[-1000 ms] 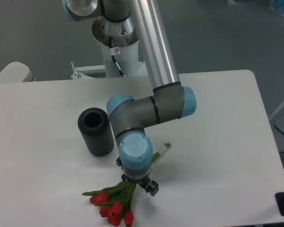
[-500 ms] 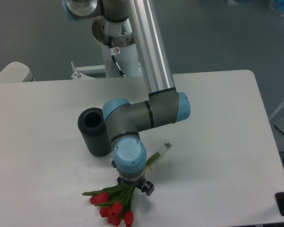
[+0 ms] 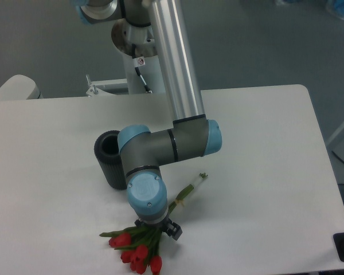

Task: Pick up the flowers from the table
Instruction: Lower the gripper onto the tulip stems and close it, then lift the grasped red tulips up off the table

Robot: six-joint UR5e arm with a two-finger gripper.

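Observation:
The flowers [image 3: 139,247], red tulips with green stems and a pale band, lie flat on the white table [image 3: 258,172] near its front edge, heads to the lower left and stem ends [image 3: 202,176] to the upper right. My gripper [image 3: 155,228] hangs straight over the middle of the stems, just above the leaves. The blue wrist cap [image 3: 145,197] partly hides its open fingers from the camera, so I cannot tell whether they touch the stems.
A black ribbed cylinder [image 3: 110,158] stands upright on the table just left of my wrist, its open end facing up. The arm's base column [image 3: 142,63] stands behind the table's far edge. The table's front edge runs just below the tulip heads.
The wrist and gripper have moved left and slightly down, from over the stems' right part toward the bunch's middle. The flowers and the cylinder have not moved.

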